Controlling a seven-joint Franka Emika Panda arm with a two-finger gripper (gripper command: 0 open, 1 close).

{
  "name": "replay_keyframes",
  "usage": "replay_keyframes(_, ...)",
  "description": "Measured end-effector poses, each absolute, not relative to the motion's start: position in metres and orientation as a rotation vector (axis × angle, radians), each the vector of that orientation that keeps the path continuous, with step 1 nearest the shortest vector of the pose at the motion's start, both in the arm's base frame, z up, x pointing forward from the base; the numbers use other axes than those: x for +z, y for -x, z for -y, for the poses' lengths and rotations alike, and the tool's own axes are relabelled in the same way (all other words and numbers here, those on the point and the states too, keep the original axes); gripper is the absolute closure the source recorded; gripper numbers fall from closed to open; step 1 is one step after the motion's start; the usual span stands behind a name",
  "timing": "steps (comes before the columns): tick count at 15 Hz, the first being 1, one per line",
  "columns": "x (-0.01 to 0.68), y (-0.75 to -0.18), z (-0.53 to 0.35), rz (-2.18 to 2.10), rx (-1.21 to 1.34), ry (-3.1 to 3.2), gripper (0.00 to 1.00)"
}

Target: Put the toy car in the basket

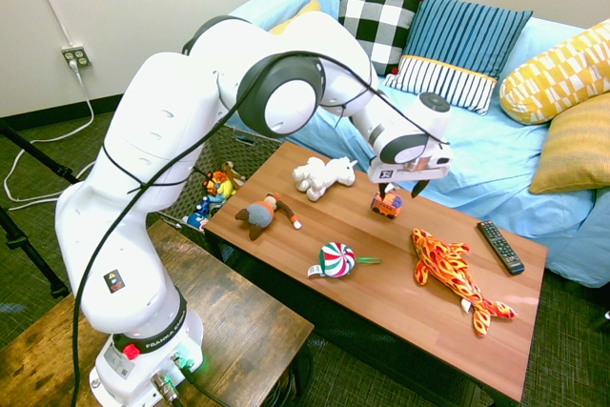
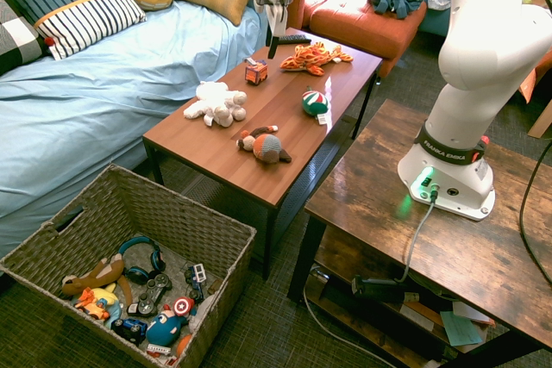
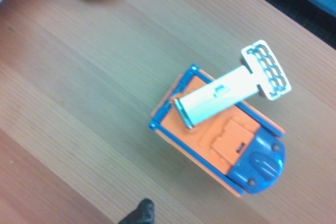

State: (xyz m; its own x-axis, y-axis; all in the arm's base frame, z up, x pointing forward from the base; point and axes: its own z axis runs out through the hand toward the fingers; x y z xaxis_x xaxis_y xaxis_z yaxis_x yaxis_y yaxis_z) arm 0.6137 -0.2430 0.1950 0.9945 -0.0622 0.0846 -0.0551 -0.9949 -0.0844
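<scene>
The toy car (image 1: 387, 203) is small and orange, with blue trim and a white ladder-like arm on top. It stands on the wooden coffee table (image 1: 400, 302) near the sofa-side edge. My gripper (image 1: 401, 193) hovers just above it, open and holding nothing. From the other side the gripper (image 2: 274, 47) hangs a little above and right of the car (image 2: 255, 71). The wrist view looks straight down on the car (image 3: 220, 129). The basket (image 2: 52, 247), large and woven, sits on the floor beyond the table's end, with several toys inside. Its rim (image 1: 243, 145) shows behind my arm.
On the table also lie a white plush unicorn (image 1: 324, 176), a brown plush (image 1: 262, 214), a striped candy toy (image 1: 336, 259), an orange plush fish (image 1: 453, 269) and a remote (image 1: 499, 245). A blue-covered sofa (image 1: 496, 159) runs along the table's far side.
</scene>
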Motion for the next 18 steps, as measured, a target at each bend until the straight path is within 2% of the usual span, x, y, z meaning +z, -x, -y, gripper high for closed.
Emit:
replay_keyframes(6, 0.153, -0.624, 0.24, 0.127, -0.129, 3.047, 0.0)
replay_keyframes(14, 0.136, -0.638, 0.224, 0.288, -0.164, 3.041, 0.0)
replay_keyframes(15, 0.134, -0.639, 0.223, 0.301, -0.163, 3.04, 1.0)
replay_keyframes(18, 0.133, -0.641, 0.218, 0.316, -0.169, 3.033, 1.0)
